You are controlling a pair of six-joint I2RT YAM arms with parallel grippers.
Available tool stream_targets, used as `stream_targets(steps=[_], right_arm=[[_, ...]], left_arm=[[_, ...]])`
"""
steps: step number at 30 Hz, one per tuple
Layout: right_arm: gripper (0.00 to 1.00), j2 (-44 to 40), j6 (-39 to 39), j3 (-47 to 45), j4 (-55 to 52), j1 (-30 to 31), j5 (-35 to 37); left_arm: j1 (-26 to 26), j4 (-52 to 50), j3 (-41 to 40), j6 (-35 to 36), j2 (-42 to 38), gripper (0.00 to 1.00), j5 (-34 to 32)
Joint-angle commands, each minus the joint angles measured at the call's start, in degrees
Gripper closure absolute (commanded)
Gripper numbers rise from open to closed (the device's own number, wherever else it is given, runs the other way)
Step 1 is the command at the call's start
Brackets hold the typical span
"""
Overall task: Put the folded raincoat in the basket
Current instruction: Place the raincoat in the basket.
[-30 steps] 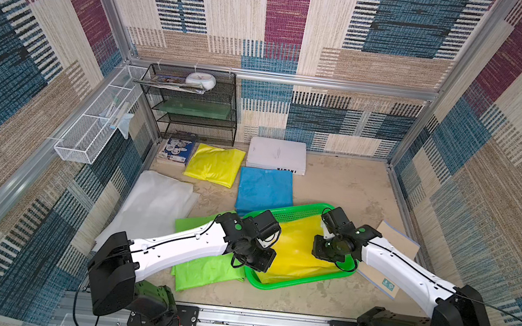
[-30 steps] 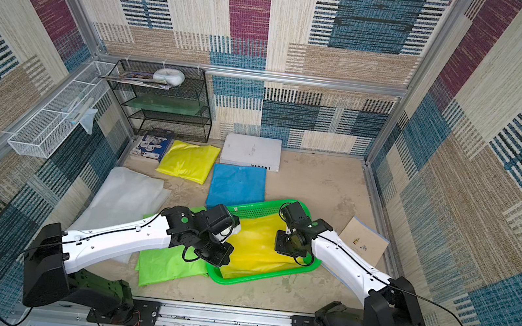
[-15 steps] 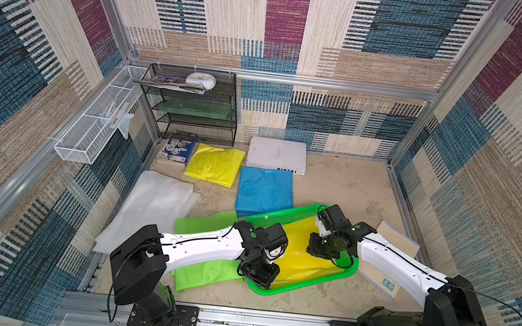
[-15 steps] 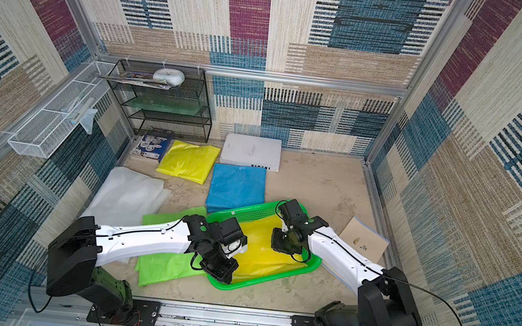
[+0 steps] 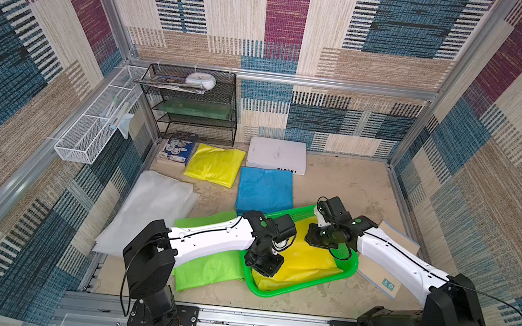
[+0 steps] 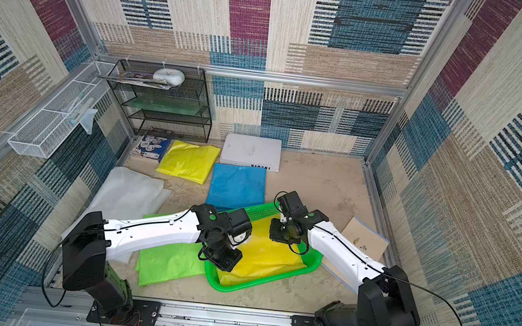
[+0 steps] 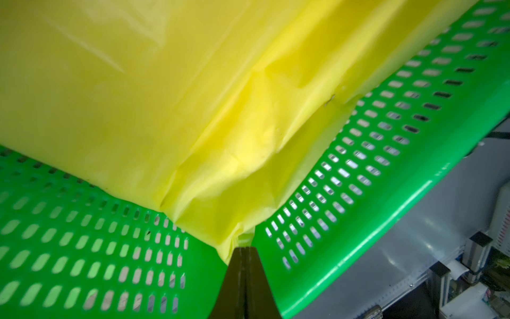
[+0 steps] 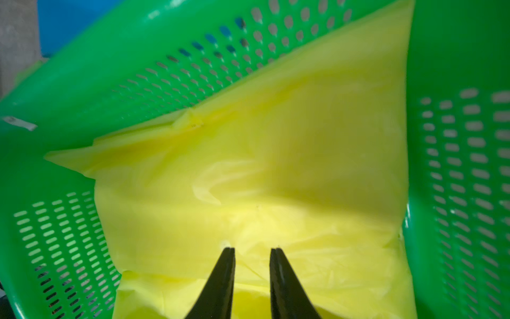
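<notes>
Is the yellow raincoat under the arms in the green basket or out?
In. Both top views show the yellow raincoat lying inside the green basket; wrist views show its corners against the perforated walls.

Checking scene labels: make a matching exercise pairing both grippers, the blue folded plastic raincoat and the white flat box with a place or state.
1 left gripper
2 right gripper
3 blue folded plastic raincoat
4 white flat box

A by the back wall
B jaws apart over the yellow folded raincoat in the green perforated plastic basket
C shut on that raincoat's corner
D beside that basket

Pairs: 1-C, 2-B, 3-D, 4-A
</notes>
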Motion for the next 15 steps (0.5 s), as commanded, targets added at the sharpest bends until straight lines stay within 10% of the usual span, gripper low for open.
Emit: stream_targets(steps=[1, 15], right_arm=[[0.73, 2.6, 0.2, 2.2, 2.7, -0.1, 4.0], [0.82, 14.3, -0.2, 4.3, 8.2, -3.6, 11.6]], left_arm=[[1.7, -2.2, 3.1, -0.1, -0.4, 0.89, -2.8], [3.9, -2.4, 3.8, -5.6, 10.6, 1.00, -16.7]])
